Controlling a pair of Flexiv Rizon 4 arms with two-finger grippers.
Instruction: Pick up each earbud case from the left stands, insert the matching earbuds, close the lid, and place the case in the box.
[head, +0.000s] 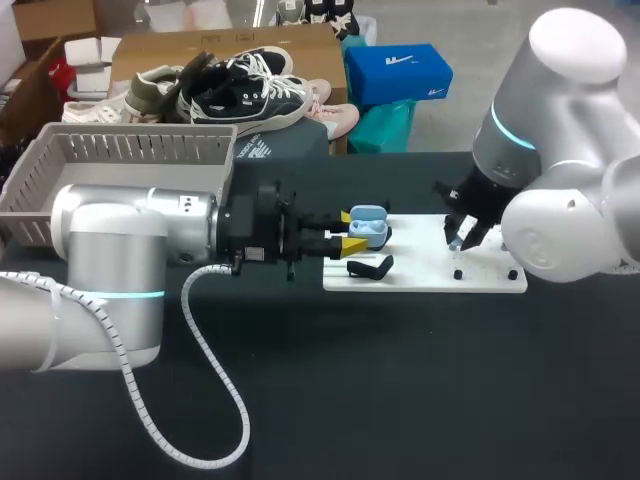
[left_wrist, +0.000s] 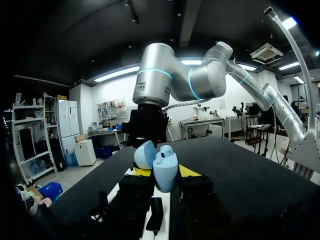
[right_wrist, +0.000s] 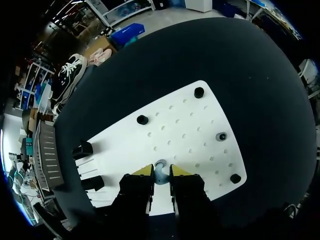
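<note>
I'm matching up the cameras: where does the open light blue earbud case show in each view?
Head view: earbud case between the left gripper's yellow tips, at the white board's left end.
Left wrist view: earbud case between its own fingers, lid open.
Right wrist view: not in it.
Shared landmark: the white board.

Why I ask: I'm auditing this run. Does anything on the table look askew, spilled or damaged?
Nothing stands out. The blue case, lid open, is held by the left fingers, the right fingers grip an earbud over the white board, and nothing looks spilled or broken.
</note>
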